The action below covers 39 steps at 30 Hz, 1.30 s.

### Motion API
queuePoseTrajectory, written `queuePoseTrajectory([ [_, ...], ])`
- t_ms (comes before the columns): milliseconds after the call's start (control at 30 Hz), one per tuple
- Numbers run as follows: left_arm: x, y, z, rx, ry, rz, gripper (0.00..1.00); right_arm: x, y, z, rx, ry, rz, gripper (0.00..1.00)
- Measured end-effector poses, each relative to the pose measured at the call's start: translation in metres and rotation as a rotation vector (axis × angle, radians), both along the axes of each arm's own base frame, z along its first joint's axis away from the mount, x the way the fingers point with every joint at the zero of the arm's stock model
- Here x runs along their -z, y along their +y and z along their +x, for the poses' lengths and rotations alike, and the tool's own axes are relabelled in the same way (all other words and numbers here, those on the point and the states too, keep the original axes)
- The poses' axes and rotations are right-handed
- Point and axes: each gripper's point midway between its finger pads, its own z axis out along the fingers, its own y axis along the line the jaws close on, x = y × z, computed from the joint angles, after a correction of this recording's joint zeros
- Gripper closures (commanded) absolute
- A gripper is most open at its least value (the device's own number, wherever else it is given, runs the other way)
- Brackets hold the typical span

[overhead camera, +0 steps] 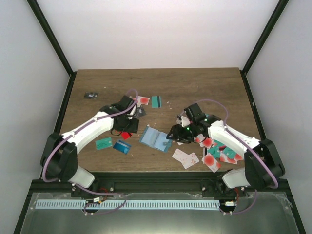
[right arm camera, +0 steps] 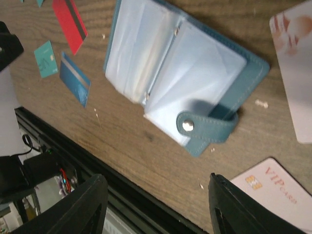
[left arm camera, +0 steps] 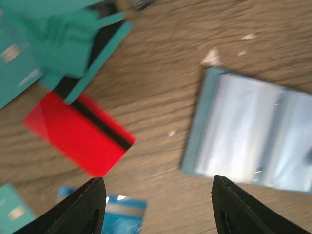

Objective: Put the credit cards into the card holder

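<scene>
The teal-blue card holder (overhead camera: pixel 155 139) lies open on the table, pale pockets up, with its snap strap (right arm camera: pixel 204 127) at one edge. It also shows in the left wrist view (left arm camera: pixel 258 136) and the right wrist view (right arm camera: pixel 175 73). My left gripper (overhead camera: pixel 128 128) is open and empty, hovering left of the holder over a red card (left arm camera: pixel 78 134) and a blue card (left arm camera: pixel 114 214). My right gripper (overhead camera: pixel 174 133) is open and empty at the holder's right edge. A teal card (overhead camera: pixel 103 143) lies further left. Several cards are piled at the right (overhead camera: pixel 219 151).
Two white cards (overhead camera: pixel 185 158) lie near the front edge, right of the holder. A white card with a red circle (overhead camera: pixel 143 100) and a teal striped card (overhead camera: pixel 156 101) lie at the back. A small dark card sits far left. The black frame rail (right arm camera: pixel 126 195) borders the front.
</scene>
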Motion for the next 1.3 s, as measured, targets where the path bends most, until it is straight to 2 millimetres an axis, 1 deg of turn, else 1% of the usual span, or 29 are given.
queuePoseTrajectory([
  [67,0.003,0.019,-0.007,-0.05,0.007,0.015,0.38,0.002,-0.003,-0.008,0.004,0.012,0.011,0.41],
  [133,0.011,0.039,-0.016,-0.099,0.029,0.041,0.37,0.004,-0.007,-0.015,0.015,0.026,0.007,0.4],
  [200,0.017,0.051,-0.025,-0.126,0.05,0.057,0.38,0.007,-0.015,-0.023,0.045,0.047,-0.02,0.4],
  [233,0.018,0.052,-0.029,-0.128,0.055,0.051,0.38,0.008,-0.02,-0.025,0.064,0.056,-0.04,0.4],
  [267,0.017,0.051,-0.033,-0.125,0.056,0.035,0.38,0.01,-0.028,-0.029,0.092,0.068,-0.074,0.37],
  [300,0.015,0.048,-0.035,-0.117,0.056,0.01,0.38,0.011,-0.035,-0.032,0.119,0.077,-0.107,0.31],
  [400,0.002,0.03,-0.04,-0.075,0.032,-0.098,0.39,0.012,-0.058,-0.042,0.204,0.104,-0.195,0.19],
  [467,-0.008,0.009,-0.042,-0.02,0.008,-0.17,0.39,0.013,-0.071,-0.05,0.255,0.12,-0.24,0.15],
  [533,-0.013,-0.018,-0.048,0.06,0.0,-0.229,0.4,0.015,-0.083,-0.058,0.295,0.136,-0.279,0.13],
  [633,-0.013,-0.059,-0.061,0.181,0.03,-0.281,0.43,0.025,-0.095,-0.072,0.33,0.179,-0.323,0.11],
  [700,-0.01,-0.096,-0.067,0.271,0.062,-0.314,0.44,0.039,-0.102,-0.085,0.337,0.223,-0.348,0.11],
  [767,-0.004,-0.127,-0.071,0.338,0.089,-0.334,0.45,0.052,-0.107,-0.098,0.338,0.268,-0.367,0.11],
  [833,0.002,-0.161,-0.076,0.406,0.118,-0.359,0.47,0.061,-0.111,-0.108,0.341,0.301,-0.368,0.11],
  [900,0.009,-0.187,-0.08,0.454,0.146,-0.38,0.49,0.065,-0.112,-0.115,0.347,0.316,-0.353,0.11],
  [967,0.016,-0.212,-0.083,0.497,0.176,-0.402,0.5,0.066,-0.108,-0.117,0.353,0.316,-0.313,0.11],
  [1033,0.023,-0.229,-0.085,0.525,0.204,-0.417,0.51,0.067,-0.105,-0.119,0.36,0.311,-0.272,0.11],
  [1133,0.033,-0.25,-0.087,0.561,0.238,-0.431,0.52,0.069,-0.101,-0.122,0.373,0.306,-0.214,0.12],
  [1233,0.046,-0.261,-0.089,0.58,0.271,-0.426,0.53,0.073,-0.099,-0.125,0.387,0.309,-0.171,0.12],
  [1300,0.055,-0.265,-0.094,0.59,0.295,-0.416,0.53,0.077,-0.097,-0.127,0.396,0.318,-0.149,0.13],
])
